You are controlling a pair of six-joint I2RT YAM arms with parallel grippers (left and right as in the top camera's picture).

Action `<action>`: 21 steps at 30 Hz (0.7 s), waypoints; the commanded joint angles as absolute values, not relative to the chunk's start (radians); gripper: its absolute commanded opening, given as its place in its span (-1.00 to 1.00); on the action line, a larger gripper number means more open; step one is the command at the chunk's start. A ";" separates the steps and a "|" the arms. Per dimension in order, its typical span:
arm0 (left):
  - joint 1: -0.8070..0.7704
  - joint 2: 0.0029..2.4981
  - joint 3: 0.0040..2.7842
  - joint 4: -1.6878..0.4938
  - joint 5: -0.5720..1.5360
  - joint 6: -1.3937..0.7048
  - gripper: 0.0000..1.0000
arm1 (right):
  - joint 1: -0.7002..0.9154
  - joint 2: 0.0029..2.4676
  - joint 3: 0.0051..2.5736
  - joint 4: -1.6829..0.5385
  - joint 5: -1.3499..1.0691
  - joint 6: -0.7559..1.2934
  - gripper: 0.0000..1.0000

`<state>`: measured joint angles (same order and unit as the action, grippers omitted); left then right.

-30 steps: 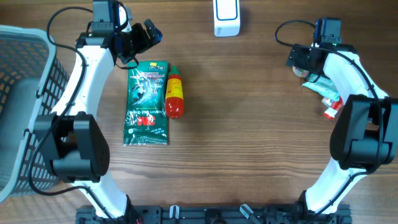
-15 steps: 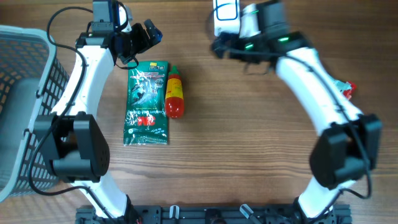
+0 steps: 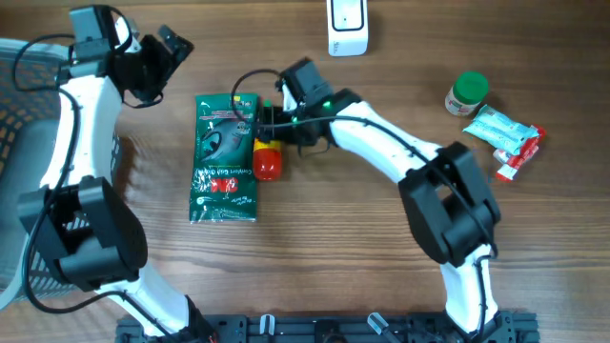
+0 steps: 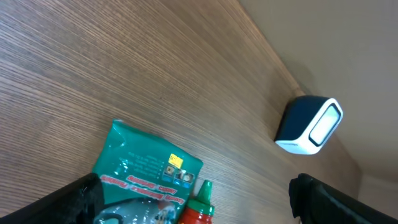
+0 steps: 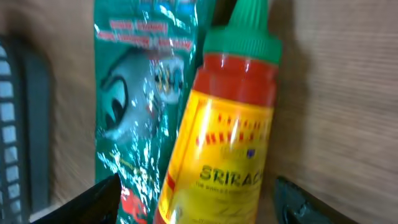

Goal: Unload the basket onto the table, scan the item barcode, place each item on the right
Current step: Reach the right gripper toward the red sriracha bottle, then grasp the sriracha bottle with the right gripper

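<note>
Over the middle of the tabletop (image 3: 362,219), the right claw (image 5: 198,194) stands parted astride the sriracha bottle (image 5: 227,124). One finger is over the green packet (image 5: 134,93), the other just beside the bottle's opposite flank; whether either touches the bottle I cannot tell. The bottle lies flat against the packet's edge, its green cap toward the far side, where the scanner (image 3: 347,24) stands. The left claw (image 4: 194,198) hangs spread wide, gripping nothing, near the basket (image 3: 19,114). A green-lidded jar (image 3: 468,92) sits well apart at right.
</note>
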<state>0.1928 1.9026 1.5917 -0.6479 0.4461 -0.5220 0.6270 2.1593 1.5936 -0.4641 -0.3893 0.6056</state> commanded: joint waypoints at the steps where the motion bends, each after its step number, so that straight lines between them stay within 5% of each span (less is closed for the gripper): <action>1: 0.179 1.874 1.616 -0.649 0.470 -0.539 1.00 | 0.618 2.179 1.593 -0.492 -0.392 0.599 0.44; 10: 0.179 1.880 1.616 -0.693 0.440 -0.532 1.00 | 0.616 2.186 1.626 -0.639 -0.323 0.285 0.40; 13: 0.179 1.880 1.616 -0.708 0.410 -0.532 1.00 | 0.616 2.186 1.633 -0.683 -0.176 0.154 0.54; 21: 0.179 1.880 1.616 -0.716 0.410 -0.532 1.00 | 0.531 2.186 1.699 -0.794 -0.111 0.123 0.68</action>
